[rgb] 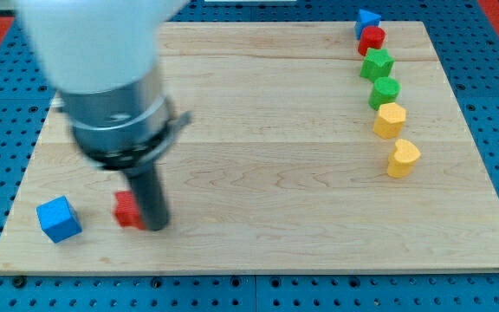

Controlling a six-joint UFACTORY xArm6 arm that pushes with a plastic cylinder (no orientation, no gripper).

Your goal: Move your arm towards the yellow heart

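The yellow heart (403, 159) lies at the view's right, lowest in a line of blocks. My tip (155, 225) is at the view's lower left, far from the heart, touching the right side of a small red block (127, 210). A blue cube (59, 218) lies left of the red block.
Above the heart, running toward the view's top, stand a yellow hexagon (389, 120), a green block (385, 92), a green star (377, 63), a red round block (372, 38) and a blue block (367, 20). The wooden board (267, 173) sits on a blue pegboard.
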